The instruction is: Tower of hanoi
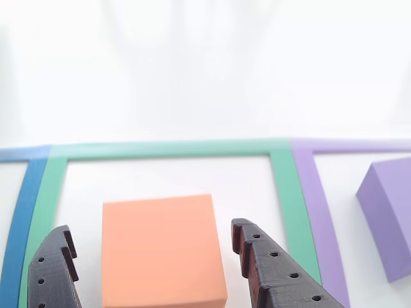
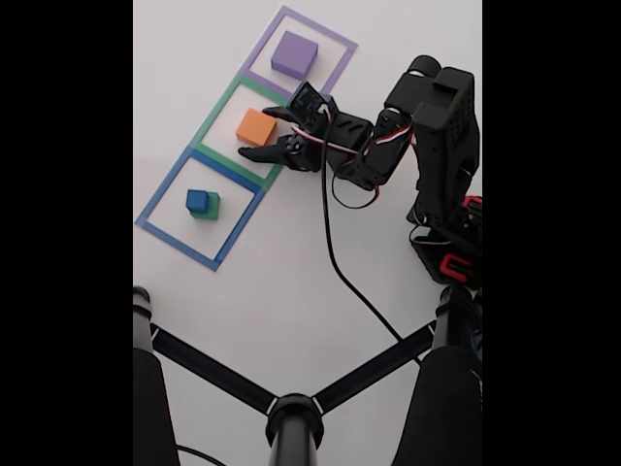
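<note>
The gripper (image 1: 151, 266) stood open, its jaws on either side of the orange block (image 1: 162, 250) without touching. A good grasp needed both fingers lowered evenly, block centred, before closing.

White matte tabletop (image 2: 291, 291), evenly lit, soft diffuse light, faint shadows only. In the fixed view, three tape square outlines run in a diagonal row from the far edge toward the left edge: purple outline (image 2: 342, 46), green outline (image 2: 215, 118), blue outline (image 2: 163, 196), each sharing a side with the next. Black tripod-like stand (image 2: 291, 413) at the near edge, legs splaying toward both near corners. In the other view, the background beyond the tape washes out to bright white.
</note>
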Robot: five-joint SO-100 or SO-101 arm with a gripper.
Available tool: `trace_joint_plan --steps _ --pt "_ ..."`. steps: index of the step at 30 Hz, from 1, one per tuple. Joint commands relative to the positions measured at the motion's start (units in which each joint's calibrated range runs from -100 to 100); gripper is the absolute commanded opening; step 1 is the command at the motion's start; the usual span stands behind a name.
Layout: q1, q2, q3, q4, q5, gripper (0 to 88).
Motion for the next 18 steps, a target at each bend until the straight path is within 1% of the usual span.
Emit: trace_joint_plan --steps 1,4,7,13,15,17,18 --pt "0.45 -10.01 0.73 3.19 0.0 28.3" --pt "0.99 -18.34 1.28 11.13 0.0 25.9" --pt "1.37 -29.64 0.55 24.89 0.0 22.2" --pt "1.29 -51.28 -4.72 58.23 0.0 12.4" --pt "1.06 -56.16 -8.08 68.43 0.0 8.1" --pt "0.99 -60.33 -12.45 80.33 0.0 1.9" --pt "1.06 -62.17 -15.44 87.21 0.0 0.1"
